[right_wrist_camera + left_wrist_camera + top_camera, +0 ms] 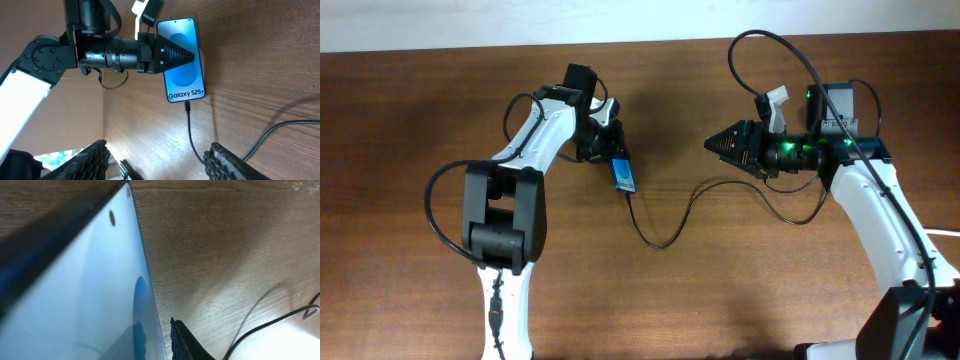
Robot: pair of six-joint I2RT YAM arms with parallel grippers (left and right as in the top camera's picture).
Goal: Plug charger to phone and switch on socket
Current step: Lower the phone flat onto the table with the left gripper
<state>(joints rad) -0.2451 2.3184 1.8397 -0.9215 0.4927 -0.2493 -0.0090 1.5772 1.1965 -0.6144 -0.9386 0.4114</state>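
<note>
The phone (186,75) sits about midway between the desk's left and right edges, toward the far edge. Its long axis runs far to near, and the left tool (608,140) is opening to let go of it. The charger (190,125) enters its near end. The right tool (157,152) gapes with nothing in it, facing the phone. I can't make out the socket. It probably lies by the right edge, where a white cord (945,232) shows, so the right arm is nearer.
</note>
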